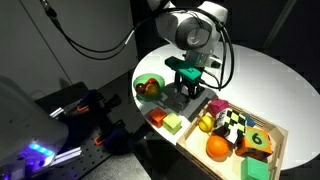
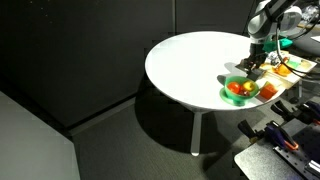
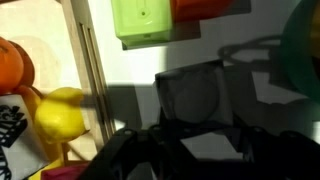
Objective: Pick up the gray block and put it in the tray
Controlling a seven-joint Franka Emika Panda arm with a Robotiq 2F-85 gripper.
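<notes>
Wrist view is showing the gray block (image 3: 190,95) held above the bench (image 1: 262,70), just beside the tray (image 3: 85,60) wall and near a lime-green cube (image 3: 145,22). In an exterior view the claw (image 1: 183,93) is hanging right over it and hiding it. Can't tell if it's open or closed.

Light-wood tray (image 3: 84,60), matt dull gray block (image 3: 195,95), smooth white table (image 2: 190,60), smooth plastic-looking lime-green cube (image 3: 145,20)

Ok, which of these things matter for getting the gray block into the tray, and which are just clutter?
For the job: gray block, tray, gripper.
Just lying about: green bowl, orange cube, lime-green cube, orange ball in the tray.
</notes>
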